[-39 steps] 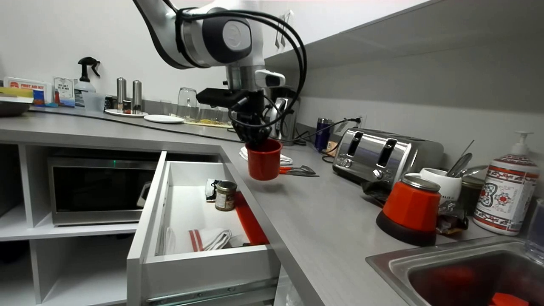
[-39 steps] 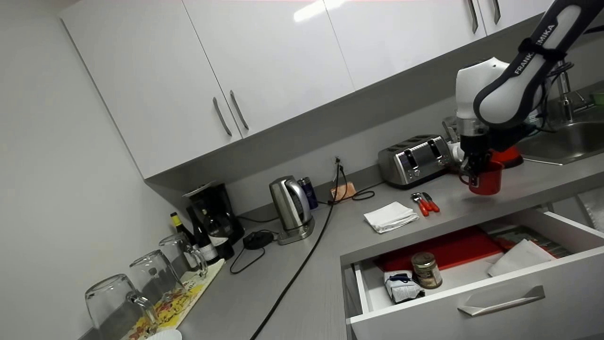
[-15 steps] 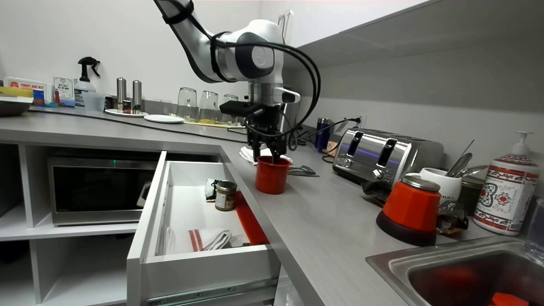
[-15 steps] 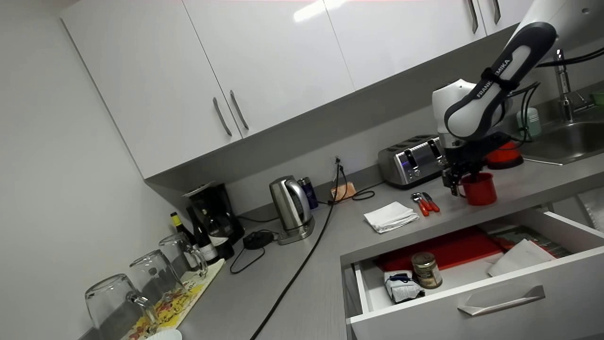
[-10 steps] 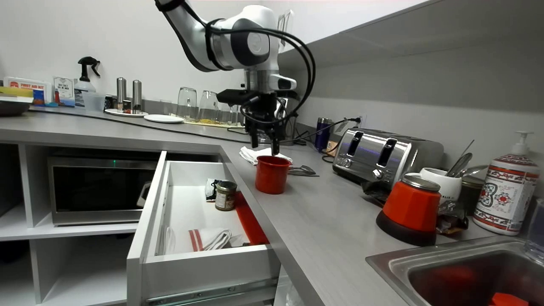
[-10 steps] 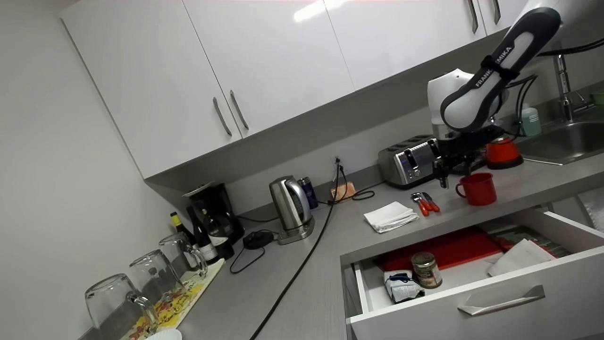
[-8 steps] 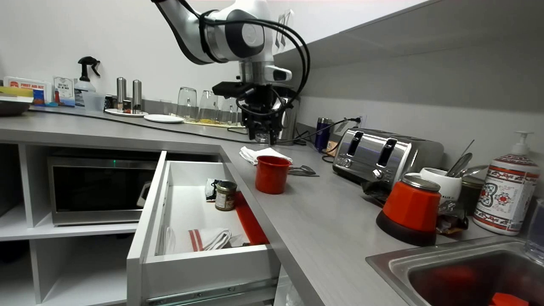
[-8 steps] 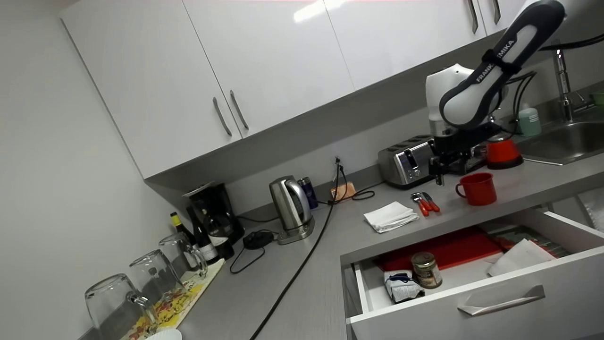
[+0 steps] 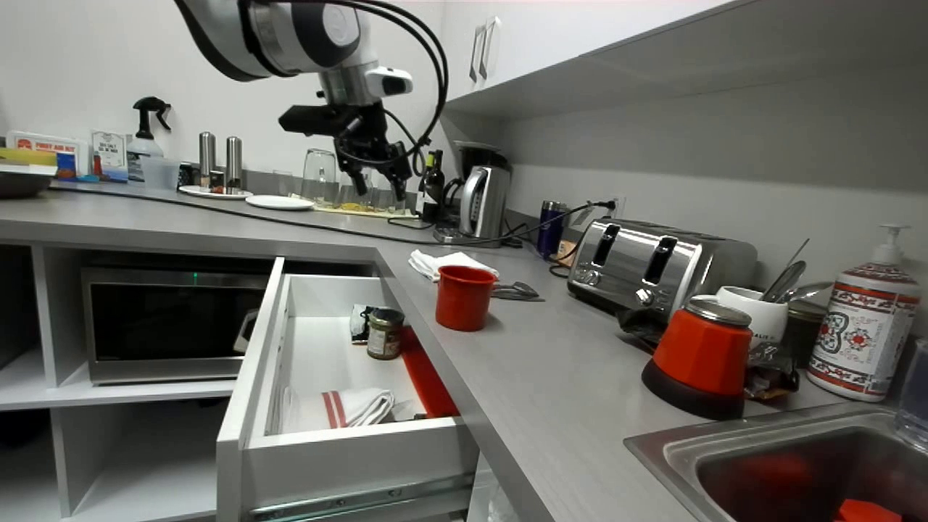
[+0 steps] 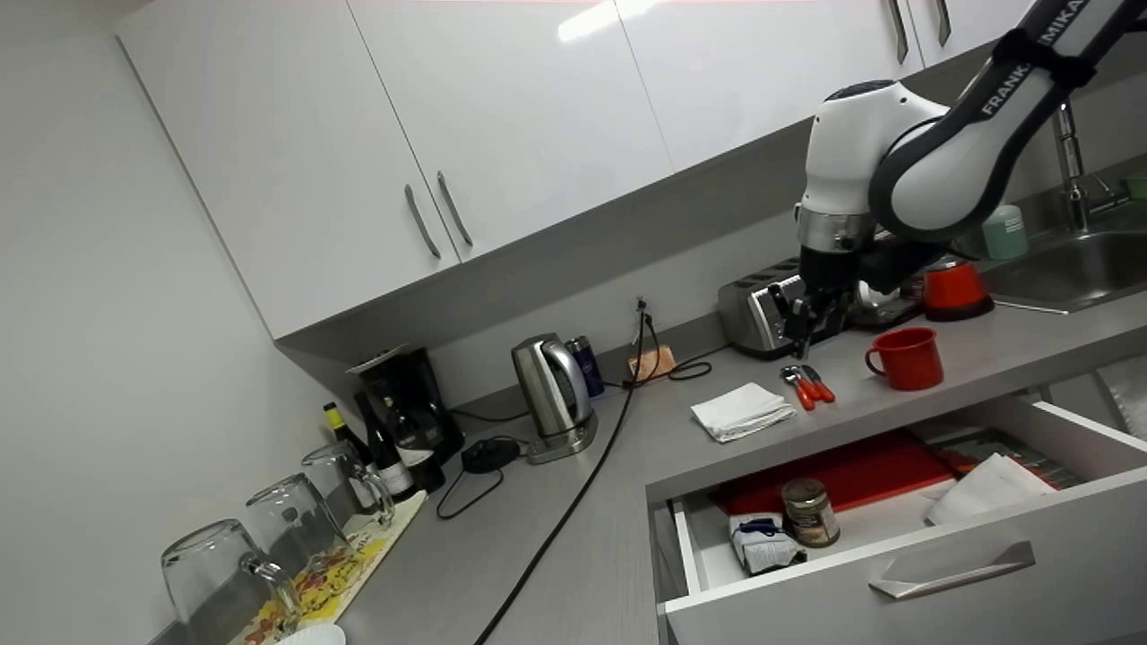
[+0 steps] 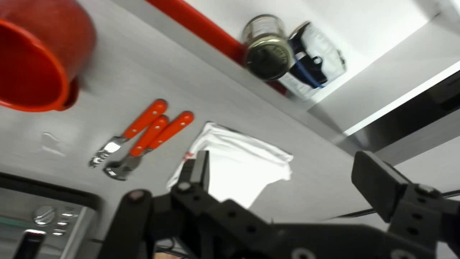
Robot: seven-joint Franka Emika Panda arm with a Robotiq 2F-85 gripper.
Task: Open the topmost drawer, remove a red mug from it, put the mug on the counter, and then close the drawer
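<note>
Jaws parted and holding nothing, my gripper (image 9: 380, 191) hangs higher than the red mug (image 9: 464, 300), which stands upright on the counter (image 9: 551, 384) — lower down, the topmost drawer (image 10: 806, 618) juts out, its long front parallel to the counter's edge, so I judge my closing push must come from its outer side
</note>
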